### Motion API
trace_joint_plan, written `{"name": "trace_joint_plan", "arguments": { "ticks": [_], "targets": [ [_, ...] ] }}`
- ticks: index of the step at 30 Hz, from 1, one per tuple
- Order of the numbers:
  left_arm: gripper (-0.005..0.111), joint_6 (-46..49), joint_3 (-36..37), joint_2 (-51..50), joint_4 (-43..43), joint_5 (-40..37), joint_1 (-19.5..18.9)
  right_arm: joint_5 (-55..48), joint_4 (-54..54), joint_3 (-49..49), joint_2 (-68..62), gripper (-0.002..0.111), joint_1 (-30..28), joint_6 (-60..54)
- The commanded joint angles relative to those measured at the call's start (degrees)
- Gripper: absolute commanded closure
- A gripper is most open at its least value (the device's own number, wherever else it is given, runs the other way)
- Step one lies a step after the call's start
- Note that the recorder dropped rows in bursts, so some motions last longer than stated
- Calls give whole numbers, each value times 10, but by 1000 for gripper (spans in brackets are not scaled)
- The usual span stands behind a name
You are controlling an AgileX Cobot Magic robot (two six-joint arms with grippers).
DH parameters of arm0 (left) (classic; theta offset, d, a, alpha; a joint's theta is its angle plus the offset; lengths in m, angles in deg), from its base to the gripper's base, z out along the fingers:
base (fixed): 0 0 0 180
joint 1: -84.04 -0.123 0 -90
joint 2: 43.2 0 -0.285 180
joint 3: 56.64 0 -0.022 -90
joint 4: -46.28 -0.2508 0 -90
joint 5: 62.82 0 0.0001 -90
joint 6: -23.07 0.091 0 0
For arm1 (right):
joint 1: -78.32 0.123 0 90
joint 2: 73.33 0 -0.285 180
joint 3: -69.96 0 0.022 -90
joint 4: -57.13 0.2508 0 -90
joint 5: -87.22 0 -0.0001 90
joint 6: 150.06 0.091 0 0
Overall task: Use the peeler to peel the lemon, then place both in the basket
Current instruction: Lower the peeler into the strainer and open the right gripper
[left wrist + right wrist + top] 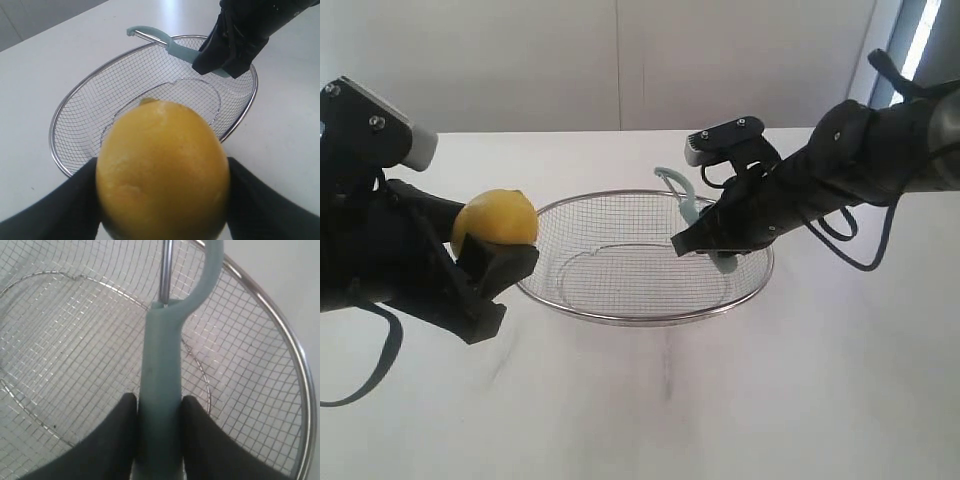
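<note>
My left gripper [495, 255] is shut on the yellow lemon [494, 219], held in the air just left of the basket [582, 305]. In the left wrist view the lemon [162, 167] fills the space between the black fingers [60, 210], with the wire mesh basket [57, 125] beyond it. My right gripper [698, 235] is shut on the pale teal handle of the peeler [686, 205] over the basket's right half, blade head pointing up and away. In the right wrist view the peeler [161, 375] sits clamped between the black fingers [112, 440] above the basket [280, 330].
The basket rests on a white table [770, 400]. A grey wall [620, 60] runs behind the table's far edge. A black cable [855, 255] hangs from the right arm.
</note>
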Motion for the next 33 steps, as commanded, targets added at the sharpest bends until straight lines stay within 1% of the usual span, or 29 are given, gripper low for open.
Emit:
{"name": "trace_joint_plan", "arguments": {
  "ticks": [1,9,20,33],
  "targets": [
    [107,-5,2,2,3,3,4,-17,0,-4,-6,105,-1,1],
    [107,-5,2,2,3,3,4,-19,19,-4,-26,105,-1,1],
    [107,-5,2,2,3,3,4,-3,19,-4,-28,105,-1,1],
    [107,-5,2,2,3,3,4,-16,19,-4,-28,104,-1,-1]
  ]
}}
